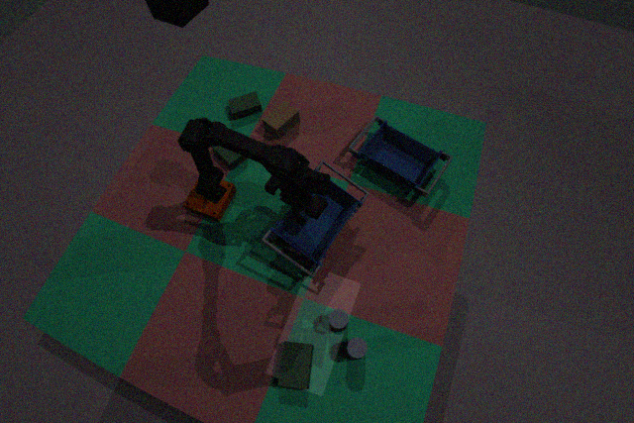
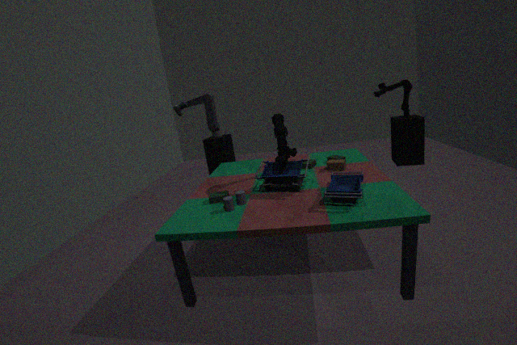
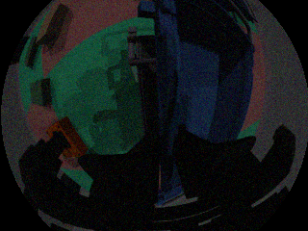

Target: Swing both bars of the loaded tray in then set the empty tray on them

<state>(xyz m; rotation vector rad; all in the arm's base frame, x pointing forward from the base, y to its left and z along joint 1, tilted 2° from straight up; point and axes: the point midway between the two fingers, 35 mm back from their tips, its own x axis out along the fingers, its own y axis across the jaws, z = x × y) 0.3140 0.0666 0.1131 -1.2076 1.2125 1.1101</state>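
Tabletop (image 1: pixel 128 274) is a checkerboard of green and red squares, seen in very dim light, and it stands on dark legs on a grey floor (image 2: pixel 104 291). In the exterior view, grey walls close the room, and two dark pedestals behind the tabletop each carry a small arm; the left pedestal (image 2: pixel 218 151) is close to the tabletop, the right pedestal (image 2: pixel 407 139) is further away.

From the left in the top view: the orange base (image 1: pixel 209 200) of the arm, two small boxes near the far edge, then the hand (image 1: pixel 299 213). It is clamped on the wall of a blue tray (image 1: pixel 320 234), which stands on the tabletop. This tray looks empty. To the right, well apart, the other tray (image 1: pixel 399 157) stands on a green square, its wire bars out over its ends. Near the front edge stand two grey cylinders (image 1: pixel 347 334) and a dark flat box (image 1: pixel 295 365).
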